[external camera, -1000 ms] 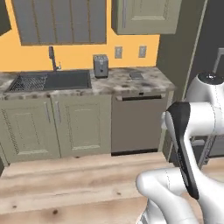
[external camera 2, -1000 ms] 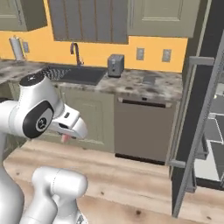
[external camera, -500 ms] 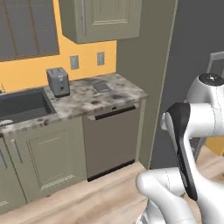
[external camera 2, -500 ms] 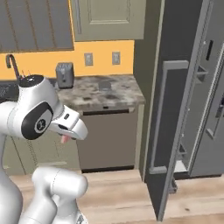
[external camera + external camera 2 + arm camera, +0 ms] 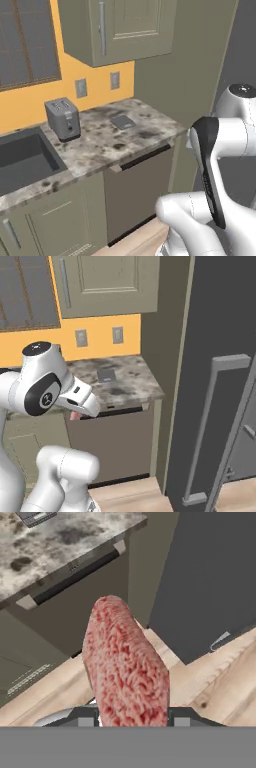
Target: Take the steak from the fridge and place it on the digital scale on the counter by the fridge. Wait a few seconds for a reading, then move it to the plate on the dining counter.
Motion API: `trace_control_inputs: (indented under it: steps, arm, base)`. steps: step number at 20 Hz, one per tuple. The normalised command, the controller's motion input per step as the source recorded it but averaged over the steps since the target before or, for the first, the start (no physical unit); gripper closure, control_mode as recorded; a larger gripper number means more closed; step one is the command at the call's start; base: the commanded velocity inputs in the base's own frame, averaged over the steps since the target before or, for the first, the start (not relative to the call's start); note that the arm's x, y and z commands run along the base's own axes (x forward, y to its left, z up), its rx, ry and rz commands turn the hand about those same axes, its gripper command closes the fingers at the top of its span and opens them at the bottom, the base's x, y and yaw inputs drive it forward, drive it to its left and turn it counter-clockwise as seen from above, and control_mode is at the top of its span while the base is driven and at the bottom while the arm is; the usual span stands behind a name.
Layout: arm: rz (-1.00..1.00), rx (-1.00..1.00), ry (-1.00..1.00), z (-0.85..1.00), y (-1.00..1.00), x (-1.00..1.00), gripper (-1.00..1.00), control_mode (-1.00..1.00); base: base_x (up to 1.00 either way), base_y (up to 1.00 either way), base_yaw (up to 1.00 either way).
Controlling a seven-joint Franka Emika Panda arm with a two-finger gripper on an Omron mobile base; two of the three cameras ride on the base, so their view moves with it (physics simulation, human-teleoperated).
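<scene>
Hand view showed the steak (image 5: 127, 667) rising from between the gripper's (image 5: 132, 717) two fingers, clenched on its lower end so the reddish slab stood out lengthwise ahead of the hand. It hung over the wooden floor, in front of the dishwasher panel under the counter (image 5: 60, 547), not yet above the stone top. Holding it by one end probably left the free end clear to be laid down flat.

In the right base view the arm was folded in close to the robot's body, with a sliver of pink meat (image 5: 75, 415) showing under the hand; that tucked pose suited carrying while the base travelled. The scale (image 5: 106, 375) lay flat on the counter (image 5: 131, 383), near its back edge and toward the end corner beside the fridge (image 5: 220, 331), well apart from the steak. In the left base view the same grey scale (image 5: 123, 121) sat to the right of the toaster (image 5: 62, 119), with bare stone around it, so a lowering from above looked unobstructed.
</scene>
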Motion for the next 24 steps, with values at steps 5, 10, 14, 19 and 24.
trace_control_inputs:
  steps: [5,10,14,19,24]
  arm:
    - [0.0,0.0,0.0,0.0,0.0,0.0,1.0,1.0]
    - [0.0,0.0,0.0,0.0,0.0,0.0,1.0,1.0]
    - [0.0,0.01,0.02,-0.03,0.02,0.17,1.0,-1.0]
    - [0.03,0.04,0.0,-0.2,0.0,0.52,1.0,-1.0]
    - [0.12,0.02,-0.06,-0.32,0.0,0.9,1.0,-1.0]
  base:
    - [0.94,0.43,-0.05]
    - [0.89,0.13,0.0]
    - [0.56,0.06,0.0]
    - [0.0,0.0,0.0]
    - [0.0,0.0,0.0]
